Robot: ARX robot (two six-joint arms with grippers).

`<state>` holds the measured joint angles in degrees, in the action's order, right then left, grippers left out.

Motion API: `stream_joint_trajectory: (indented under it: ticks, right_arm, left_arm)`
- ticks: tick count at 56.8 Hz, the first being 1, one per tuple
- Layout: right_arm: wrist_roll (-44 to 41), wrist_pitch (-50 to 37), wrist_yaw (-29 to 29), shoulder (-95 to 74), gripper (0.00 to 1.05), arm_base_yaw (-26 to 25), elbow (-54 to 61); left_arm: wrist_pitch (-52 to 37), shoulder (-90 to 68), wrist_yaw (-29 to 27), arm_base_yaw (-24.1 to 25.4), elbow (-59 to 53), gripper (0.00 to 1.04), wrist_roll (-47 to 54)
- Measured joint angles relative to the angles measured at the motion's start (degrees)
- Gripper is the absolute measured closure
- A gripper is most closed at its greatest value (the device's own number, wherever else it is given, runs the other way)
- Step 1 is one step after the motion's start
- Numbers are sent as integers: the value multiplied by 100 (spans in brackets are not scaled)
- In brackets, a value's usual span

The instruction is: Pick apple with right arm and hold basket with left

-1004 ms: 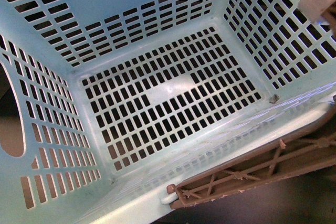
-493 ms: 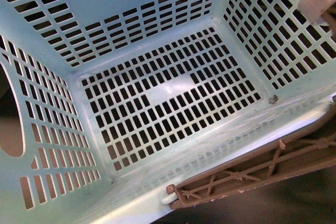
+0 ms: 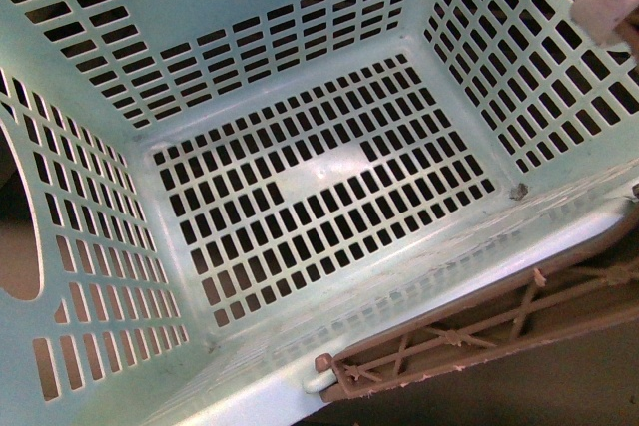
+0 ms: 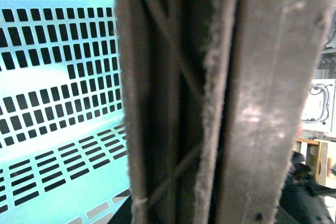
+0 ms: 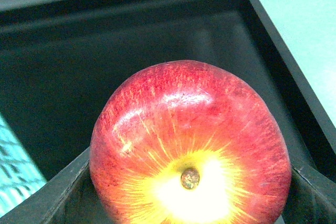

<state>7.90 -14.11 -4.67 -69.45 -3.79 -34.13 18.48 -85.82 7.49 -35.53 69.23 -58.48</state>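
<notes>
1. Front view: noted a slight drift of the basket (image 3: pixel 300 7) against a second ago, handle (image 3: pixel 479 331) lower in frame; judged a live hold. No apple inside, no fingers seen.
2. Left wrist view: found the handle (image 4: pixel 210 103) hard against the lens; left gripper fingers not visible, grip cannot be told.
3. Right wrist view: found the apple (image 5: pixel 189 145) clamped between the fingers of the right gripper (image 5: pixel 189 203), touching both; dark tray (image 5: pixel 105 51) behind. Pick judged done.

Right gripper (image 5: pixel 190 205), fingers (image 5: pixel 50 203) clasping apple (image 5: pixel 189 129)
</notes>
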Motion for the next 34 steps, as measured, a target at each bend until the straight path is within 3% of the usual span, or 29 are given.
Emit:
stream_joint_trajectory:
  ticks: [19,34]
  right_arm:
    - [627,-92,-334,-33,25,1604,-861]
    - [754,-192,-592,-573,25,2564,-903]
  left_arm:
    - [0,0,0,0,0,89,0]
    - [0,0,-9,2,0,89,2]
